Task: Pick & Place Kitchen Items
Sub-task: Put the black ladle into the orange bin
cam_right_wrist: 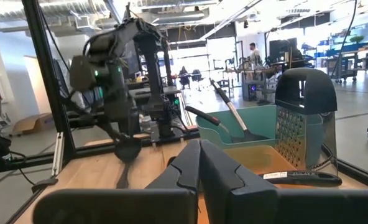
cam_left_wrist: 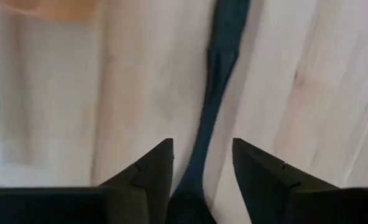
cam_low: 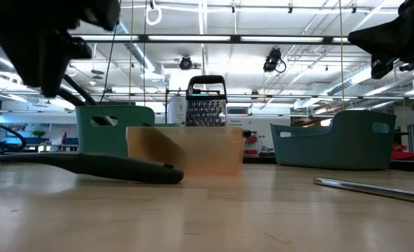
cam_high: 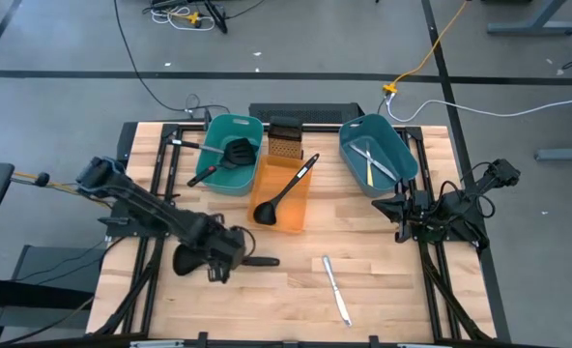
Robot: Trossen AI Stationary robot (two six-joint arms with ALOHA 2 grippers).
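Black plastic is what we make out under the left gripper (cam_high: pixel 230 259): a dark utensil (cam_high: pixel 259 261) lying flat on the wooden bench (cam_high: pixel 383 290), its handle poking out toward the bench's middle. In the left wrist view the fingers (cam_left_wrist: pixel 148 174) stand apart on either side of that handle without pressing it; its working end is partly hidden beneath the gripper, but its round bowl shows in the high view, so we can tell it is a ladle. In the low view it shows only as a long dark shape resting on the wood.

A silver table knife (cam_high: pixel 336 289) lies alone on the near part of the bench, well apart from the left gripper.

The orange tub (cam_high: pixel 282 196) holds a black ladle (cam_high: pixel 284 189) leaning over its rim. The teal tub (cam_high: pixel 230 153) beside it holds a black slotted spatula (cam_high: pixel 220 160), partly hanging out. A box grater (cam_high: pixel 284 139) stands between the two teal tubs. The right-hand teal tub (cam_high: pixel 378 153) contains pale slim utensils (cam_high: pixel 371 161) that we cannot tell apart.

The right gripper (cam_high: pixel 398 209) waits just beside that tub, raised off the bench, its fingers (cam_right_wrist: pixel 199 168) pressed together on nothing.

People far back in the room are too small to describe.
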